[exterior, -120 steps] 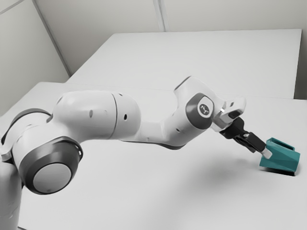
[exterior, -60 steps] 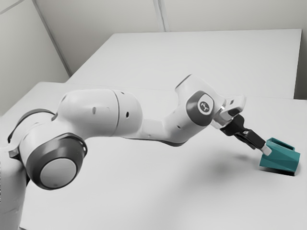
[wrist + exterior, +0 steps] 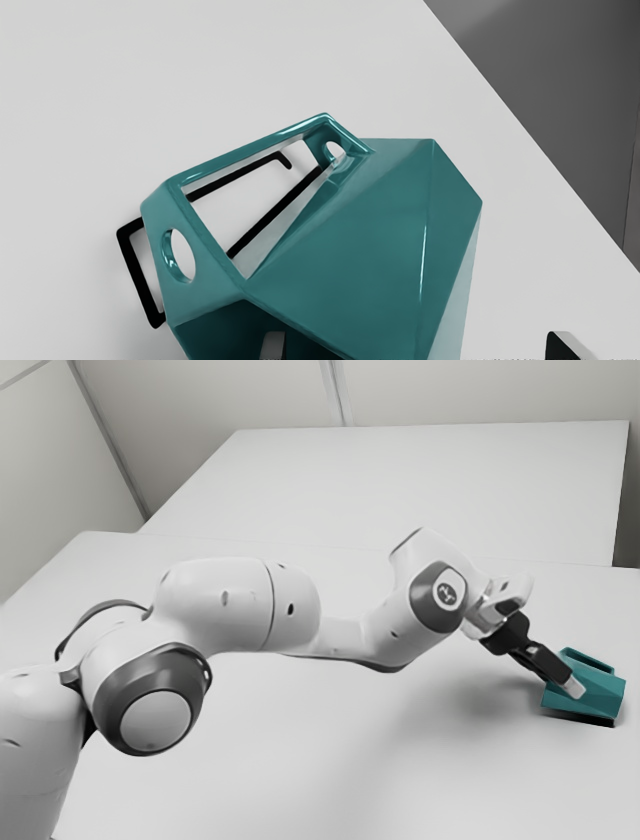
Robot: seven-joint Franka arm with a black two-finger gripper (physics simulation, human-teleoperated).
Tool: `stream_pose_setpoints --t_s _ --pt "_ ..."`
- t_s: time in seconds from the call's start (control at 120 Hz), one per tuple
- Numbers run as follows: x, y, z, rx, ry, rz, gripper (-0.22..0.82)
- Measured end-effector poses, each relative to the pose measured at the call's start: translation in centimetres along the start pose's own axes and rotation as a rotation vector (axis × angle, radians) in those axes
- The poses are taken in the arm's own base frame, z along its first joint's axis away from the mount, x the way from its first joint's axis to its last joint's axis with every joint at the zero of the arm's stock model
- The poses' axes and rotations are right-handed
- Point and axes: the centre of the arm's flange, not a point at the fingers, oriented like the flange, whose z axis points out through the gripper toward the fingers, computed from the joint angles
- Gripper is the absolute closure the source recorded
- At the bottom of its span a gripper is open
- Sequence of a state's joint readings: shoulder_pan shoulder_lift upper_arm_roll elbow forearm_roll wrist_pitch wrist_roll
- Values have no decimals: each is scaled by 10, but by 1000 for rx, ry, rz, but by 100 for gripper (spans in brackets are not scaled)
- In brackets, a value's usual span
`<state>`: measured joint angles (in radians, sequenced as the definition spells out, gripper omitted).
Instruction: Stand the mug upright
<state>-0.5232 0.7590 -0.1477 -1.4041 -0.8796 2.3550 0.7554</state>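
The teal faceted mug (image 3: 600, 698) lies on its side on the white table (image 3: 300, 760), between three and four o'clock in the exterior view, its handle (image 3: 250, 149) toward twelve. The gripper (image 3: 574, 687) points down toward four o'clock, open, one fingertip (image 3: 273, 346) inside the mug's dark mouth (image 3: 220, 327), the other just outside the wall.

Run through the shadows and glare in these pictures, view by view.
Exterior view: a broad, soft-edged shadow on the table near the arm, a darker one along the underside of the mug; wrist view: white glints on the handle, a thin bright streak on the mug's side, and hard black outlines, apparently the handle's shadow.
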Motion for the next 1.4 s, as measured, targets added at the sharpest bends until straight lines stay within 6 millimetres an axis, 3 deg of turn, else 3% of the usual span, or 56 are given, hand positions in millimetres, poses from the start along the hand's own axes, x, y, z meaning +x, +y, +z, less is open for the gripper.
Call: stream_pose_setpoints --t_s 0.308,0.467,0.767,0.858,0.942,1.133,1.4 --pt "4 3 2 5 -7 24 51" --pt "6 7 1 8 -6 30 67" --pt "12 21 2 23 -8 46 77" --pt "17 29 -6 36 -4 61 78" --pt "26 43 -24 47 14 80 78" --pt "38 44 -83 125 49 93 79" --pt "34 73 -170 321 4 181 79"
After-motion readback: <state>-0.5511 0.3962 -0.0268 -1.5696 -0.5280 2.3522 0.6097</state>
